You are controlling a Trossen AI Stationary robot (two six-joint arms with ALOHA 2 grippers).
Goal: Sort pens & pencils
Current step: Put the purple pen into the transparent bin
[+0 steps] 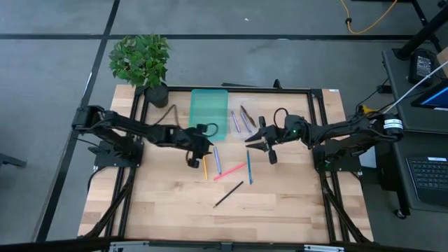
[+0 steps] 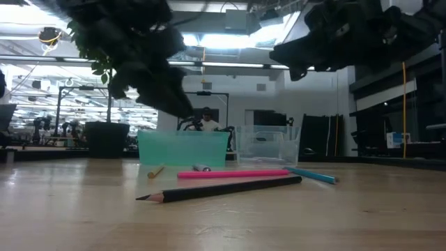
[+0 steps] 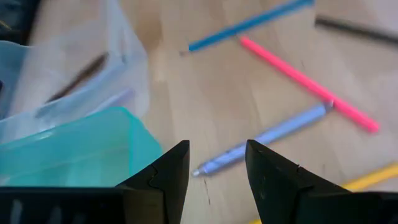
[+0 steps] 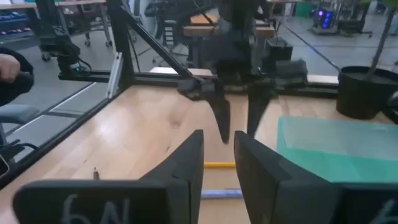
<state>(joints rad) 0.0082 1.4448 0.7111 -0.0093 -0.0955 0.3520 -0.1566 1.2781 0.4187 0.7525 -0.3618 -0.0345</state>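
Several pens and pencils lie loose on the wooden table: a yellow one (image 1: 205, 166), a lavender one (image 1: 217, 159), a pink one (image 1: 229, 171), a blue one (image 1: 248, 168) and a black one (image 1: 228, 194). More sticks lie in the clear tray (image 1: 241, 119), which stands next to the teal tray (image 1: 208, 112). My left gripper (image 1: 196, 150) is open and empty. It hovers above the lavender pen (image 3: 267, 137), beside the teal tray (image 3: 74, 162). My right gripper (image 1: 262, 143) is open and empty, held above the table near the clear tray.
A potted plant (image 1: 143, 63) stands at the table's far left corner. A black frame (image 1: 318, 133) runs round the table's edges. Bare wood lies toward the near edge (image 1: 224, 224). The right wrist view shows my left gripper (image 4: 236, 118) farther off.
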